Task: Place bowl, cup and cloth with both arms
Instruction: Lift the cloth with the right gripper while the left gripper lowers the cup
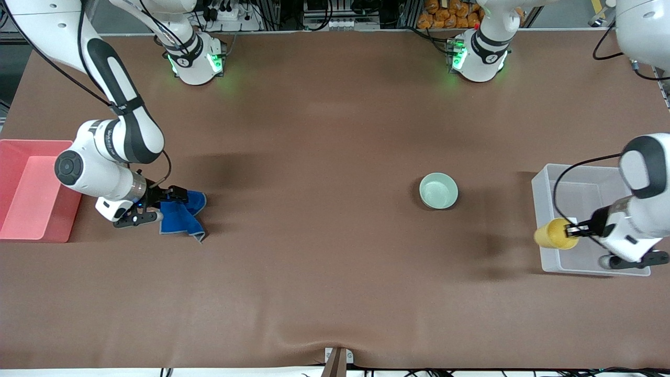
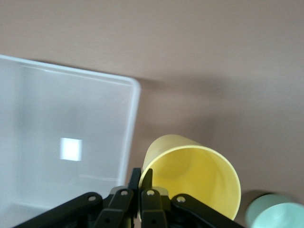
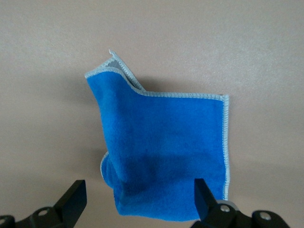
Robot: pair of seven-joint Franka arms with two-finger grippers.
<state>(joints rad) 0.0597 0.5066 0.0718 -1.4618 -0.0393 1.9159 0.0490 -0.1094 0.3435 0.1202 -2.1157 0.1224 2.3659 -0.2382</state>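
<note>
Two white jointed arms, glossy rounded shells, black bands at joints. Bases glow green. Thin black cables loop along each forearm toward pincer. Silver metal ring at right arm's wrist, just above right gripper (image 1: pixel 172 201). Left gripper (image 1: pixel 574 230) and right both black, two-fingered, with angular linkage bars and small silver screws at pivots.
</note>
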